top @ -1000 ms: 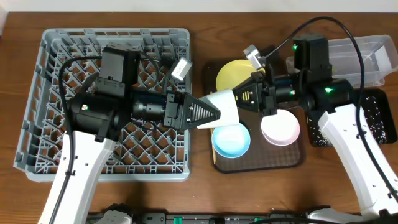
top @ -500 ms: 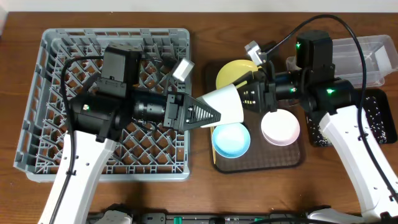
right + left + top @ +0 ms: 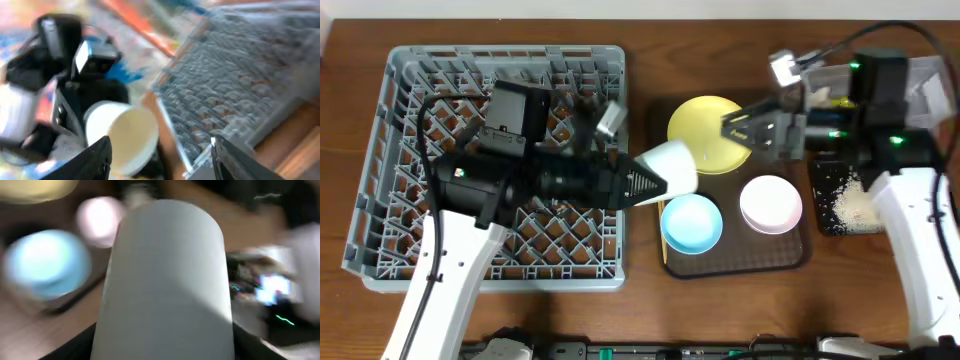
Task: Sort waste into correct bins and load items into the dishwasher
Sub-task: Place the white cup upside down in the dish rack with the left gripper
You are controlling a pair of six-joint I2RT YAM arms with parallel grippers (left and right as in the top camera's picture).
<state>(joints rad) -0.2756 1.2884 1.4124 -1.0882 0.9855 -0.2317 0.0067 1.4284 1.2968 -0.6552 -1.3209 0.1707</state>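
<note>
Plainly, the left gripper's (image 3: 658,176) fingers (image 3: 252,347) clamp the sides of the white cup (image 3: 675,165). They hold it sideways in the air over the left edge of the brown tray (image 3: 740,262), just beside the dish rack (image 3: 410,120). The left wrist view gives only the cup's blurred wall. The right wrist view shows its open mouth facing the right gripper (image 3: 740,128), whose fingers (image 3: 97,160) stand apart with nothing between them, above the rim of the yellow plate (image 3: 700,125).

Further out, the blue bowl (image 3: 692,222) and white bowl (image 3: 770,203) sit apart on the brown tray, with the chopsticks (image 3: 663,235) along its left edge. Grains (image 3: 855,205) lie in the black tray (image 3: 820,178), under the right arm. A strip of wooden table (image 3: 640,320) separates the rack from the brown tray.
</note>
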